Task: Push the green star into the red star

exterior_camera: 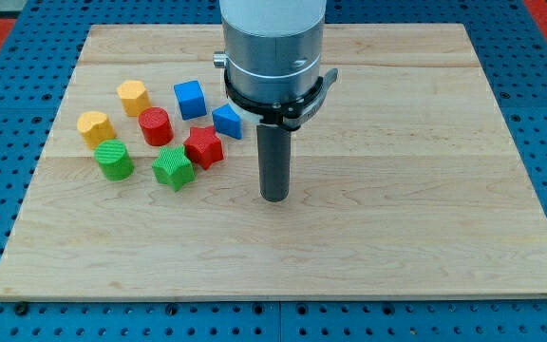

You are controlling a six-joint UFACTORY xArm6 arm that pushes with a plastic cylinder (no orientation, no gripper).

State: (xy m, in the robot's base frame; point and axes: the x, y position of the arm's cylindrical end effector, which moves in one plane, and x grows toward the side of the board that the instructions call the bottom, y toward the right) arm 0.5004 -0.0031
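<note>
The green star [173, 167] lies on the wooden board at the view's left of centre. The red star [203, 147] sits just up and to the right of it, and the two touch or nearly touch. My tip [274, 197] rests on the board to the right of both stars, about a hundred pixels right of the green star and slightly lower. It touches no block.
A green cylinder [114, 159], red cylinder [155, 125], two yellow blocks [95, 126] [133, 97], a blue cube [189, 98] and a smaller blue block [227, 121] cluster around the stars. The wooden board [397, 237] sits on a blue pegboard; its bottom edge runs near the view's bottom.
</note>
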